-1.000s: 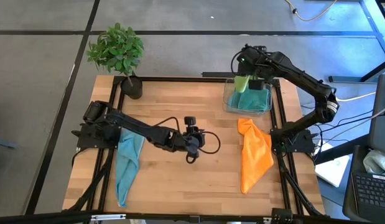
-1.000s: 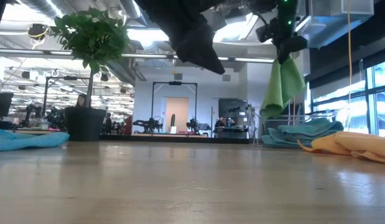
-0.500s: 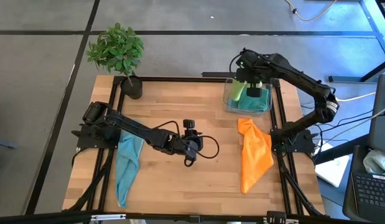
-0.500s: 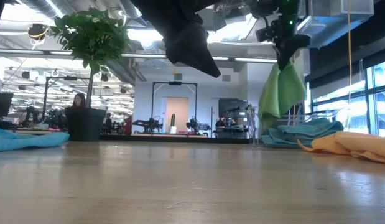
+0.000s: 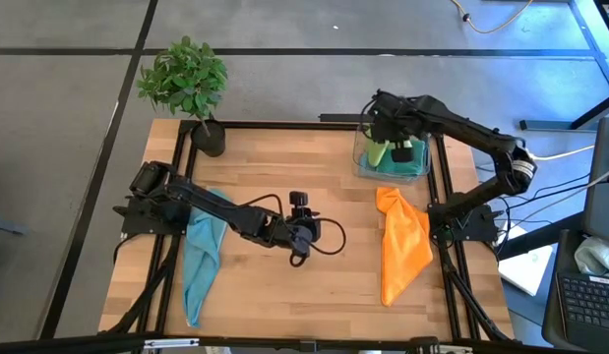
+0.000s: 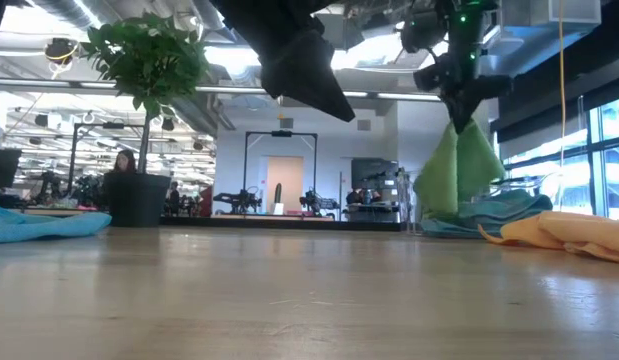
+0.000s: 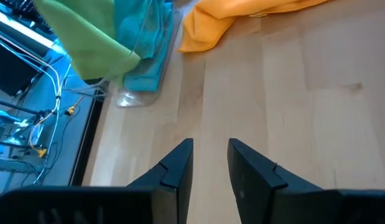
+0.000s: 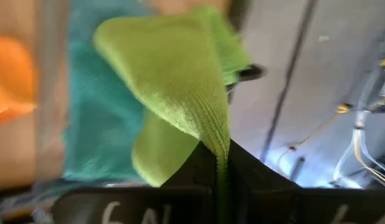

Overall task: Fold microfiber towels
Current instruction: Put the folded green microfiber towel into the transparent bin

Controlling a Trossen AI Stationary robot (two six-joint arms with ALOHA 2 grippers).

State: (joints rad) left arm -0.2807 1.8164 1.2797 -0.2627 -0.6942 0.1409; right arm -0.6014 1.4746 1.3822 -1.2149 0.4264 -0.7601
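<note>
My right gripper (image 5: 388, 131) hangs over the clear bin (image 5: 361, 165) at the table's far right, shut on a lime green towel (image 6: 452, 172) that hangs down into the bin. A teal towel (image 5: 410, 159) lies in the bin. Near the right edge an orange towel (image 5: 402, 246) lies crumpled on the table, and a light blue towel (image 5: 201, 258) lies spread out lengthwise near the left edge. My left gripper (image 5: 302, 238) hovers open above the table's middle with nothing between its fingers (image 7: 180, 167). My right gripper pinches a bunched fold of the lime green towel (image 8: 218, 144) between its two fingers, coming from above and pointing steeply down. The towel hangs slack below the fingers, and its lower end (image 6: 441, 208) is down by the teal towel in the bin; whether they touch I cannot tell.
A potted plant (image 5: 186, 81) stands at the far left corner. Black frame rails (image 5: 440, 197) run along the table's edges. Bare wood (image 5: 314, 295) lies between the blue and orange towels.
My right gripper has come down over the bin, tipping as it went, still shut on the lime green towel. The towel's hanging end has sunk a little, down to the teal towel.
</note>
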